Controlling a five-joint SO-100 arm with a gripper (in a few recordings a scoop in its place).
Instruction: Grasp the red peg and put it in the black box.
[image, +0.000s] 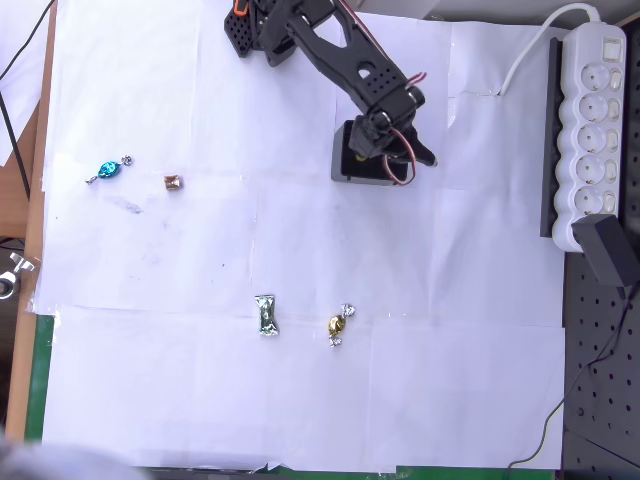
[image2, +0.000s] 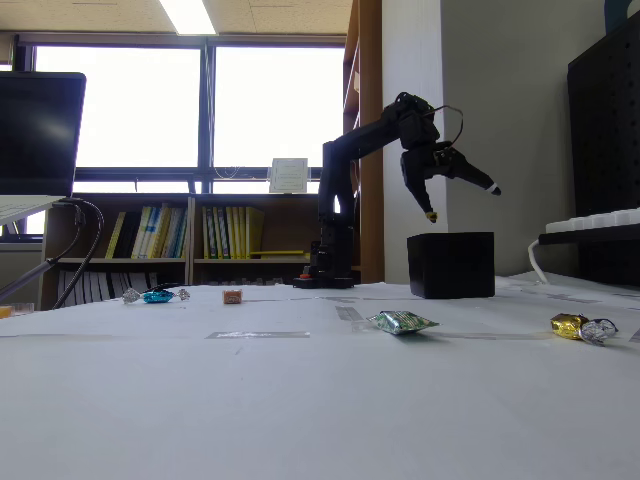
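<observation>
Nearest the fixed camera, a green candy (image2: 402, 321) and a gold candy (image2: 574, 326) lie on the white worktop (image2: 300, 400). Behind them, the gripper (image2: 460, 200) hangs just above the black box (image2: 451, 264), fingers spread and released. Whether the red peg sits inside the box cannot be told.

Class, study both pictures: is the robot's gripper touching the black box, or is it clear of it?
Apart. In the fixed view the gripper hangs open above the black box, with wall showing between the lower fingertip and the box's top edge.
</observation>
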